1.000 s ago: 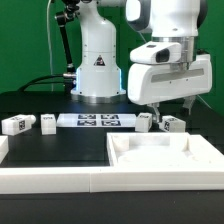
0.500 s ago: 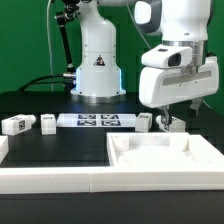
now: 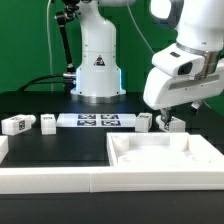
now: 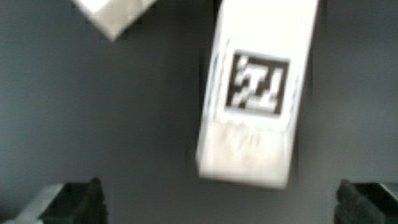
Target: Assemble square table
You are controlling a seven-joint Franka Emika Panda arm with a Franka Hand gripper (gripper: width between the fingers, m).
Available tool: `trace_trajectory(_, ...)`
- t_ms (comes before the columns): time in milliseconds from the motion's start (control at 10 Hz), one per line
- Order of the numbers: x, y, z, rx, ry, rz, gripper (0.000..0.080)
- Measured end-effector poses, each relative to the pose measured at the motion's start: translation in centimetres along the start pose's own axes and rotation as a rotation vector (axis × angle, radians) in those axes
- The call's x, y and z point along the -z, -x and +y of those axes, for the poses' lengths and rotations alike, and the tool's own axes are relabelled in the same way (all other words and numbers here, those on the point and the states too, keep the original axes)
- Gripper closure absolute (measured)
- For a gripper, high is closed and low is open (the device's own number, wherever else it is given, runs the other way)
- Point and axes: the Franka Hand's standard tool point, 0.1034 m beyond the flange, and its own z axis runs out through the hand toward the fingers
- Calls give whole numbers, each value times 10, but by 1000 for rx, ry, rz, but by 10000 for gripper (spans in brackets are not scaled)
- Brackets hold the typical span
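We see claw [image 4: 221,203] wide open, empty, hovering over leg [image 4: 254,92] on worktop [image 3: 60,145] behind slab [image 3: 118,150], exterior view's right. Leg's long axis crosses closing line; leg off-centre, nearer one finger.

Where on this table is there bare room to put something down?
Bare black table lies between the marker board, the front rail and the square tabletop. Crowded at the exterior view's right: two legs, one under the gripper.

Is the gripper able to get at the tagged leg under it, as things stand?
Probably yes. The gripper is open, the tagged leg lies within the span of its fingers with bare table either side, and the neighbouring leg sits apart.
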Motion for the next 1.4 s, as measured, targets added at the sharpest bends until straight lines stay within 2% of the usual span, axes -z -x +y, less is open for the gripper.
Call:
trace_trajectory(300, -2, 1, -3, 10, -20, -191, 150)
trace_trajectory(600, -8, 7, -6, 19, -35, -372, 150)
trace_trajectory(800, -12, 4, -8, 25, -48, -466, 150)
trace_trajectory(1000, -17, 8, -9, 38, -59, -613, 150)
trace_trajectory(1200, -24, 10, -9, 37, -72, -681, 150)
trace_trajectory(1400, -25, 9, -10, 32, -67, -672, 150)
